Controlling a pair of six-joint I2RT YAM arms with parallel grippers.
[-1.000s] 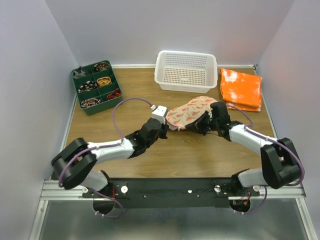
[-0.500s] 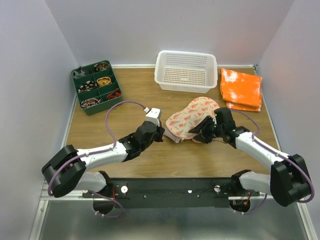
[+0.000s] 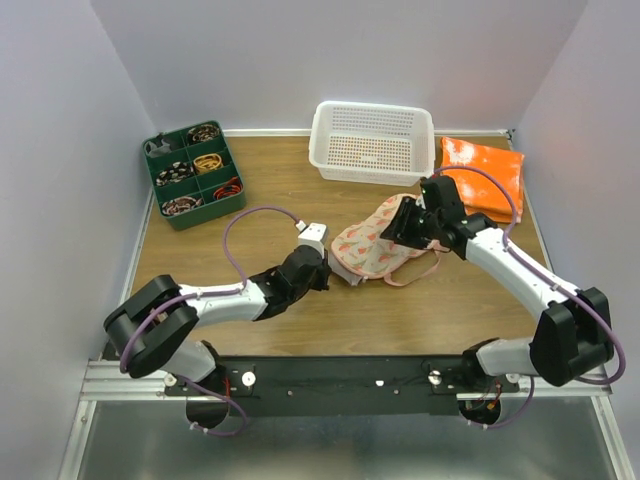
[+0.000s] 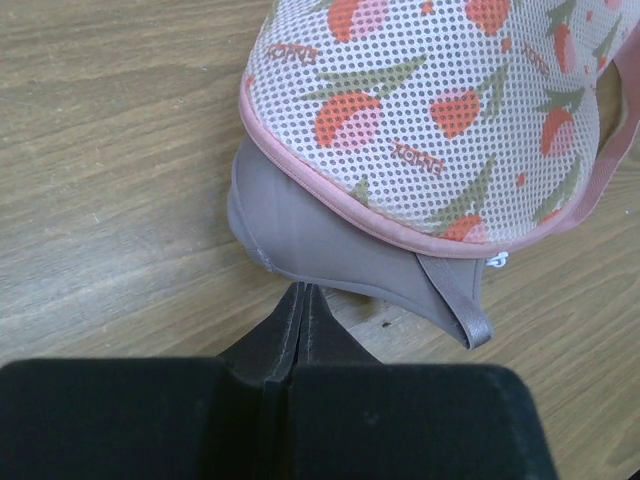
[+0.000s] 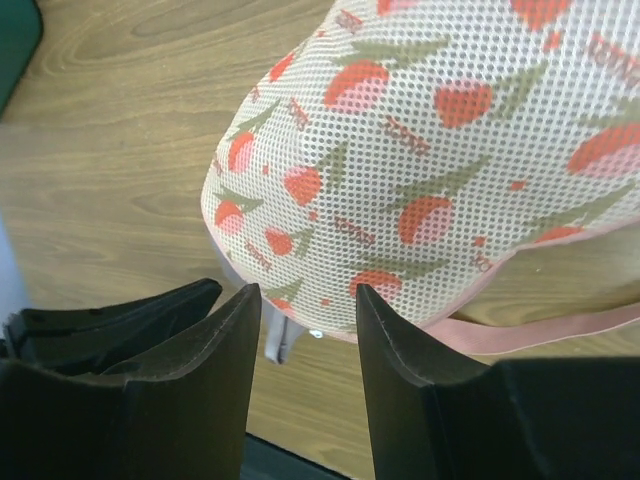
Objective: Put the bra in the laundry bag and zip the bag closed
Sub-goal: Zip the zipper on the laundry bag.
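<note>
Here the laundry bag (image 3: 378, 243) lies on the table (image 3: 280, 170), the bra (image 4: 300, 225) poking its grey edge out under the pink rim; our left gripper (image 4: 302, 292), pinched together empty, noses that edge; our right gripper (image 5: 307, 295) hangs spread above the bag; bare wood lies open nearward and leftward.

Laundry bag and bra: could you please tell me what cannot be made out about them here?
Bra: left wrist view, mostly hidden under the laundry bag's mesh top; only one edge and a strap show.
Zip slider: too small in the top view, though its white pull shows at the rim in both wrist views.
Bag's far end: top view, covered by the right gripper.
</note>
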